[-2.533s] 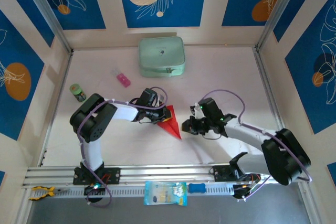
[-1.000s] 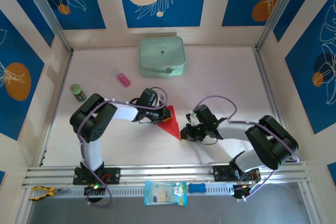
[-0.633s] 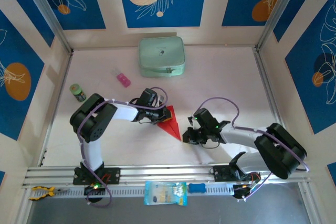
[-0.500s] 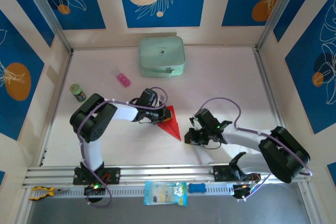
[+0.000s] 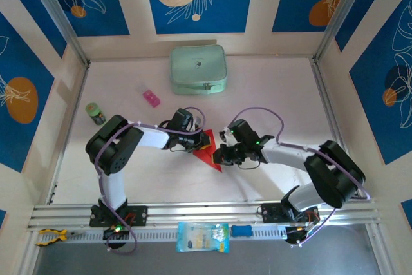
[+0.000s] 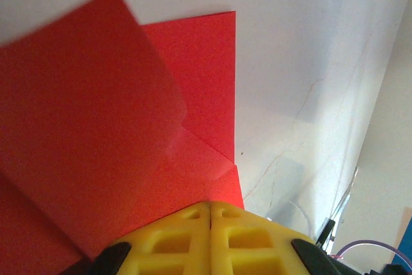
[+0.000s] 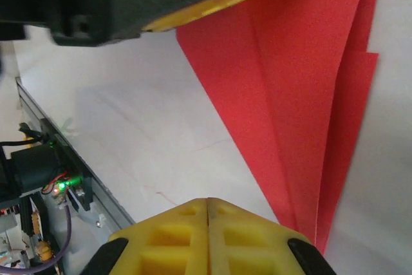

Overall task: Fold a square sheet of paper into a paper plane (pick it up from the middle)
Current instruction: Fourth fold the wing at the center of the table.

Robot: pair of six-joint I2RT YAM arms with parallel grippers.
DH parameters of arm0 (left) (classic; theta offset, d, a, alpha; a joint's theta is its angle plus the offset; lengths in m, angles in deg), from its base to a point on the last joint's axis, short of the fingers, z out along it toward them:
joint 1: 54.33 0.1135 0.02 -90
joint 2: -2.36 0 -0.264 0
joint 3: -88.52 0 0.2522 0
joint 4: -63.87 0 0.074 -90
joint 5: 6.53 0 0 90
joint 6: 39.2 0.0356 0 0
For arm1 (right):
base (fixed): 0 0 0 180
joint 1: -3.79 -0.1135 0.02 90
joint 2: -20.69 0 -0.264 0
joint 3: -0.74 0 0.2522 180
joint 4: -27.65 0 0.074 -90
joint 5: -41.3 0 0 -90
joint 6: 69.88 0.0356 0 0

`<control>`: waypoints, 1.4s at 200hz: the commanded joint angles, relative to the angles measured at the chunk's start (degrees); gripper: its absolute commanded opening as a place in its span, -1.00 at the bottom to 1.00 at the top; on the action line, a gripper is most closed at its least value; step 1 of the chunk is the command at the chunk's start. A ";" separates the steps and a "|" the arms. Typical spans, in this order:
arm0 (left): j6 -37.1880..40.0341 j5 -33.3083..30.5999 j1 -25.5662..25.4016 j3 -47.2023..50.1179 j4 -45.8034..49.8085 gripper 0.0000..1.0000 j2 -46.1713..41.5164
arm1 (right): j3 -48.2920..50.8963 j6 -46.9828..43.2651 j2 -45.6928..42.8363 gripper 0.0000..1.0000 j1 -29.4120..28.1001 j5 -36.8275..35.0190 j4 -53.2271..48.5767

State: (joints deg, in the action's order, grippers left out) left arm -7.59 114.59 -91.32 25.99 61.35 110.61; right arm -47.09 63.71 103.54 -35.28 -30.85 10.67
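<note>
Elbows bent, both arms low, left gripper [image 5: 197,144] and right gripper [image 5: 218,157] clenched at the paper plane [image 5: 214,164].

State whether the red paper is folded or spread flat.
Folded: the red paper shows overlapping flaps and creases, narrowing to a point.

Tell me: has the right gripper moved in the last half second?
Yes: the right gripper went left and toward the pale green case, reaching the edge of the folded red paper.
</note>
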 commanded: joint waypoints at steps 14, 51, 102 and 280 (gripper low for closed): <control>1.17 -2.27 0.73 1.66 3.79 -0.86 2.05 | 3.89 -0.56 2.96 -0.85 -0.66 0.40 -0.32; 1.26 -2.18 0.78 1.59 3.79 -0.85 2.23 | 12.11 1.80 -1.81 -0.85 0.27 0.16 1.14; 1.23 -1.95 0.70 1.98 3.37 -0.86 2.23 | 13.90 3.19 -10.72 -0.83 1.65 1.53 -0.48; 0.93 -1.34 0.75 1.93 2.55 -0.86 2.65 | -5.06 -0.88 13.99 -0.87 3.77 2.45 2.95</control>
State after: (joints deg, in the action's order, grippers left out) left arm -7.61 114.96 -91.21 26.40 60.46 110.61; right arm -53.19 63.63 115.48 -32.00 -28.32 14.03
